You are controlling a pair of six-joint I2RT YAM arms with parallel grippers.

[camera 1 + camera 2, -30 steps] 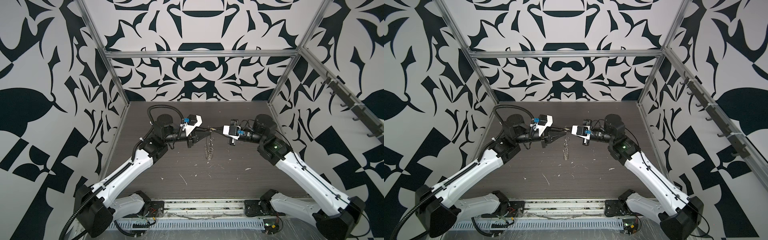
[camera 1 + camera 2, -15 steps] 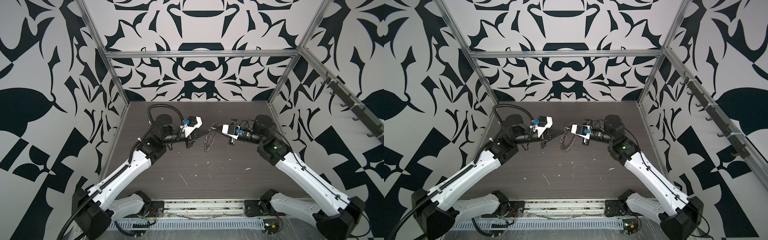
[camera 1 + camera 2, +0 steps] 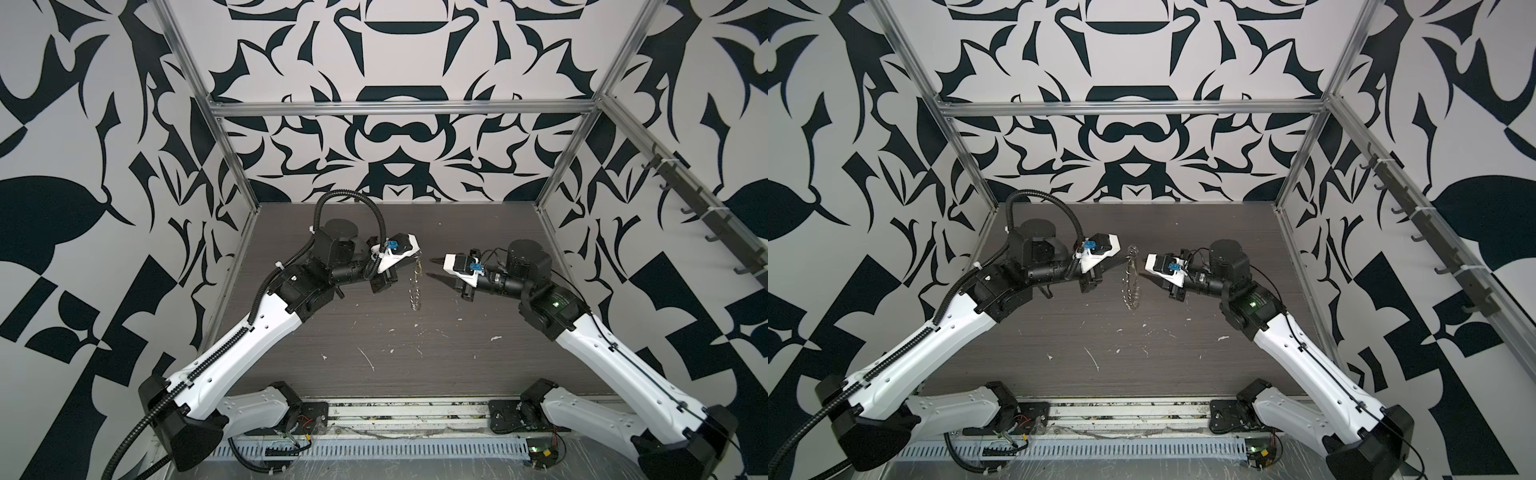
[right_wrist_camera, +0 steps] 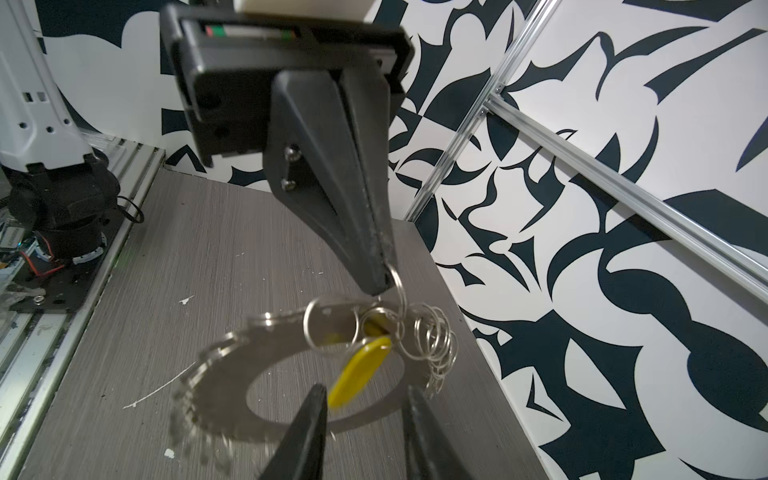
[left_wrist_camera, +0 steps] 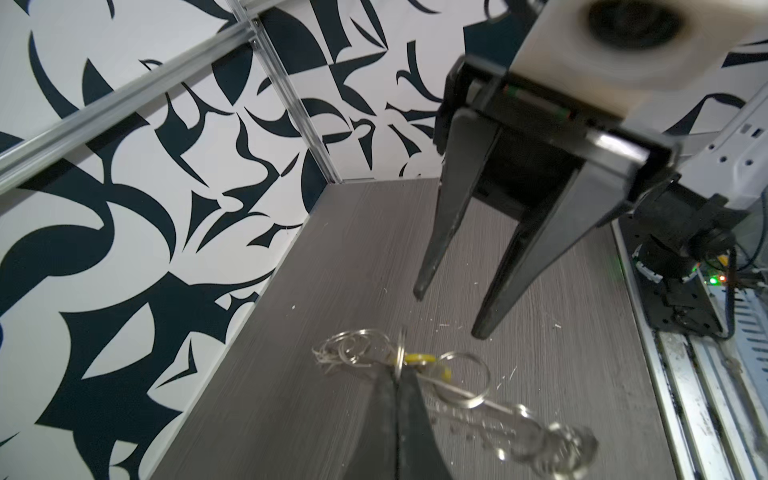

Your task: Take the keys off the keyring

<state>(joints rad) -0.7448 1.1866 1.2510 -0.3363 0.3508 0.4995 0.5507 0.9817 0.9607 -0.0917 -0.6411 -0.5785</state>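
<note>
The keyring, a big silver hoop fringed with small metal pieces, hangs blurred above the dark table between the two arms. My left gripper is shut on a silver split ring at the top of the bunch. The keys, a yellow oblong tag, dangle from those rings beside the hoop. My right gripper is open and just short of the tag. The tag's lower end hangs close to one of its fingertips, with no grip on it.
White flecks dot the dark wood table. Patterned walls and aluminium frame posts close in the back and sides. A rail with cable duct runs along the front edge by the arm bases.
My right gripper has opened, let go of the rings and drawn back a little. The left gripper has shut on the top ring, and the bunch now swings from it alone.
</note>
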